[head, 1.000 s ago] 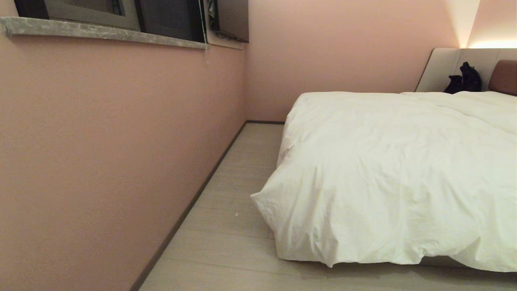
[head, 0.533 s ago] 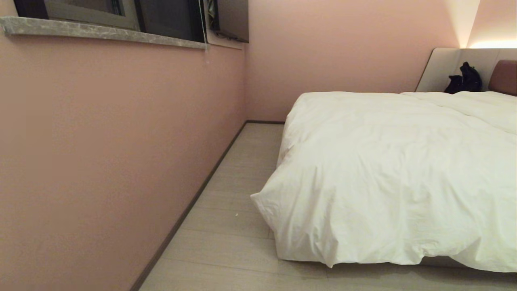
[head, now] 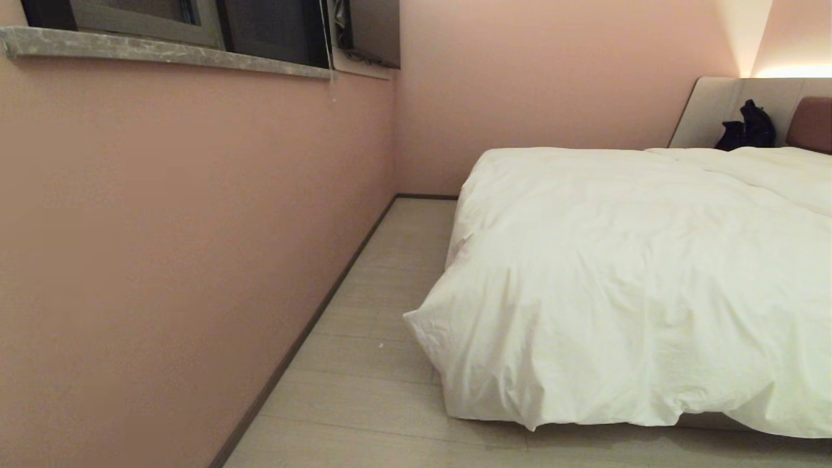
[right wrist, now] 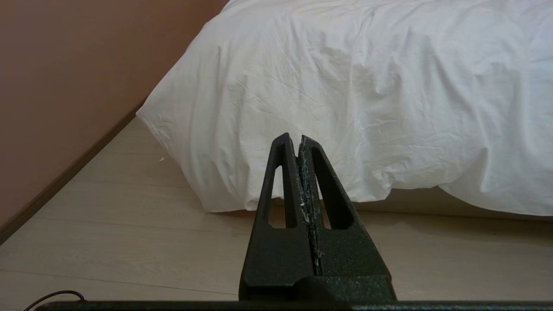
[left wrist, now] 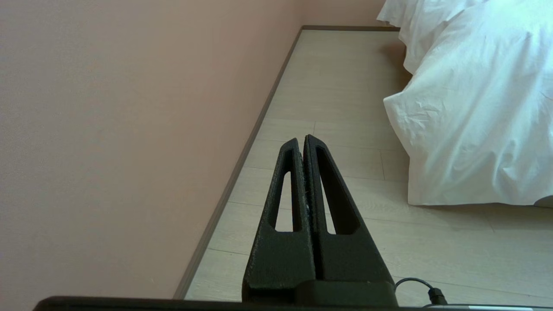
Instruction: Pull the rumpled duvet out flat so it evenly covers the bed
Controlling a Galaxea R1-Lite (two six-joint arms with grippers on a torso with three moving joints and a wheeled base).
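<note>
pink-walled room, duvet (head: pixel 637 286) draping bed (head: pixel 715 421)

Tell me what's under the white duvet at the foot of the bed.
Under the duvet, only a low strip of the bed base shows below its hem, just above the floor. The mattress and anything else beneath are covered.

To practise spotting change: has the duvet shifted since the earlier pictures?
No. The duvet has its corner at the same spot against the floorboards.

bed (head: pixel 708 419) mostly hidden under duvet (head: pixel 624 279), cropped right
</note>
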